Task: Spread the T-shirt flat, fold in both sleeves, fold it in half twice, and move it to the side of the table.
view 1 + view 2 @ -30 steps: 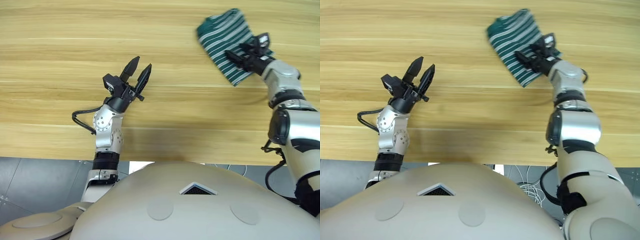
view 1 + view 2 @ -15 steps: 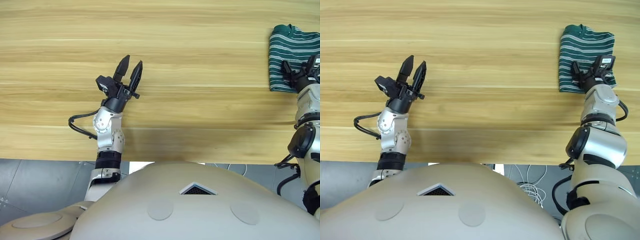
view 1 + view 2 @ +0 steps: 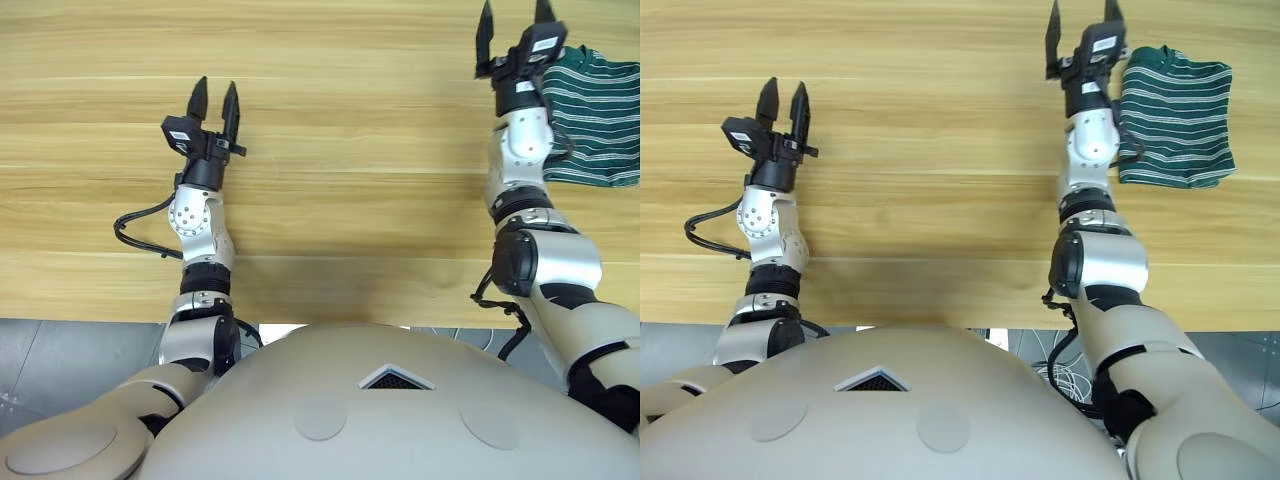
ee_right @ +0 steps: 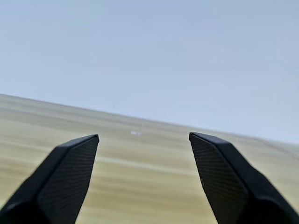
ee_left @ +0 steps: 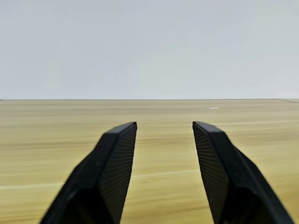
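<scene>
The T-shirt (image 3: 1178,115), dark green with thin white stripes, lies folded into a small rectangle at the right side of the wooden table (image 3: 930,150). My right gripper (image 3: 1080,22) stands open just left of the shirt, fingers pointing toward the far edge, nothing between them. In the right wrist view its two black fingers (image 4: 60,177) frame bare wood. My left gripper (image 3: 214,98) is open over the left part of the table, far from the shirt, holding nothing. Its dark fingertips (image 5: 117,158) show spread apart in the left wrist view.
The table's near edge (image 3: 330,322) runs just in front of the arms, with grey floor (image 3: 60,360) below it. A black cable (image 3: 140,235) loops beside my left forearm. Bare wood lies between the two grippers.
My right gripper has let go of the folded shirt, opened and swung left of it, pointing up-table. The left gripper drifted left and straightened. The shirt now rests at the right side.
</scene>
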